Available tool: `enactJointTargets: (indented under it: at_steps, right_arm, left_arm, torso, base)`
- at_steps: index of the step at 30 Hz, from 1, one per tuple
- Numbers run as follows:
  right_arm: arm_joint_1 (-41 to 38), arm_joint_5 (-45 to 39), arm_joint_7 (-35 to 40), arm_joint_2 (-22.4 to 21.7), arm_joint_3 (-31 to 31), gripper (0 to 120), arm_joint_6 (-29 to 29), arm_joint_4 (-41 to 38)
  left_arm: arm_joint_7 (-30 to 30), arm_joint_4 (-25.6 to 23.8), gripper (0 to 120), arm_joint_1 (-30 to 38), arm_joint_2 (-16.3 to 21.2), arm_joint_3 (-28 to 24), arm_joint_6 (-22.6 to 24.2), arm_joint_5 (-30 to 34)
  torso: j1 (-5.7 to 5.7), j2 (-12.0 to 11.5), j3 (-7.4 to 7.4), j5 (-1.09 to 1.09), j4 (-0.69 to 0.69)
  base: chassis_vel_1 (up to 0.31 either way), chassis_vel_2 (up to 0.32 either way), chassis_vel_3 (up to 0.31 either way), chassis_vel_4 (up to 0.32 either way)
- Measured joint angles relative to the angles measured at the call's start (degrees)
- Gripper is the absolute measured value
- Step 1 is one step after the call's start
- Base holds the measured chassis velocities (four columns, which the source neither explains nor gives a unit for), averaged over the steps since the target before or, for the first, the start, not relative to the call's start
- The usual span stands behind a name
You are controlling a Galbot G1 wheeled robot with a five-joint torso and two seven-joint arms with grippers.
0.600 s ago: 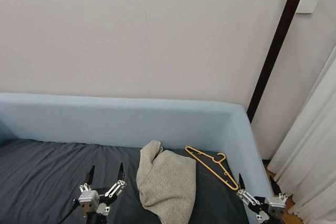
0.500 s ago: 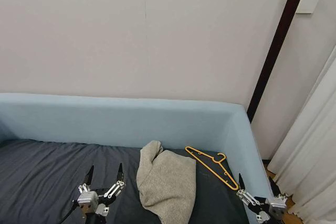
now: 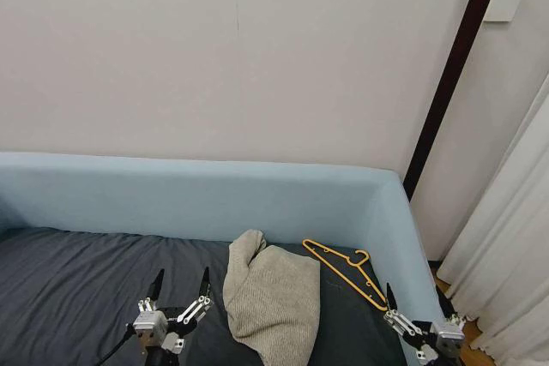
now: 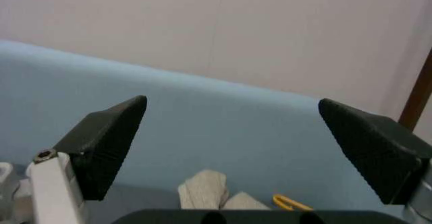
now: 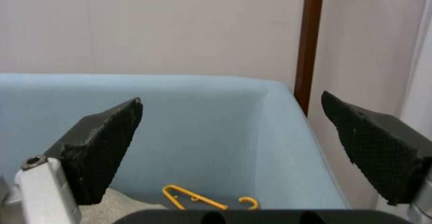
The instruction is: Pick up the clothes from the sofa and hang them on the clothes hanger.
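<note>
We hold our left tool [image 3: 182, 285] with fingers spread wide above the dark seat of the light-blue upholstered sofa [image 3: 197, 195], just beside a crumpled beige knitted garment [image 3: 273, 302]. The garment lies on the seat toward the sofa's right end, an orange plastic clothes hanger [image 3: 345, 273] flat next to it. Our right tool [image 3: 414, 297], also open-fingered, hangs past the hanger.

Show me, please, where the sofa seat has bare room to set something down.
Free: the seat from the left gripper leftward, along the backrest. Crowded: the right end, where sweater and hanger lie side by side beside the armrest, near the right gripper.
</note>
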State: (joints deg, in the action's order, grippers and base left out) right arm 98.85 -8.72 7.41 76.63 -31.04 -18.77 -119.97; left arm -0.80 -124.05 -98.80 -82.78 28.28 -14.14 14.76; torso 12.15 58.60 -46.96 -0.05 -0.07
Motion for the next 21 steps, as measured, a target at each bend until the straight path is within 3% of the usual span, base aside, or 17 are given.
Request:
enactJointTargets:
  at_steps: [7,14,17,21]
  right_arm:
    - [0.95,-0.42,2.17,-0.55,0.45,100,5.40,-1.62]
    - [-0.07,-0.40,3.38,-4.45,1.92,100,7.69,-0.53]
    - [-0.47,-7.22,1.44,-7.33,1.81,100,6.32,0.87]
    - [-3.56,-16.57,-1.06,-10.90,2.72,100,7.10,1.95]
  left_arm:
    - [0.64,0.23,100,-0.05,0.03,-0.33,1.95,-0.85]
    - [1.01,1.30,100,0.15,-0.72,0.56,-0.66,-2.58]
    - [1.80,2.62,100,0.32,0.55,-0.58,-1.51,-3.66]
    - [3.11,3.73,100,-0.53,1.02,0.44,-4.09,-7.19]
  torso:
    - [0.00,0.00,0.00,0.00,0.00]
    - [0.00,0.00,0.00,0.01,0.02]
    - [0.00,0.00,0.00,0.00,-0.04]
    - [0.00,0.00,0.00,0.00,-0.01]
  base:
    - [0.000,0.000,0.000,0.000]
    - [0.000,0.000,0.000,0.000]
    - [0.000,0.000,0.000,0.000]
    - [0.000,0.000,0.000,0.000]
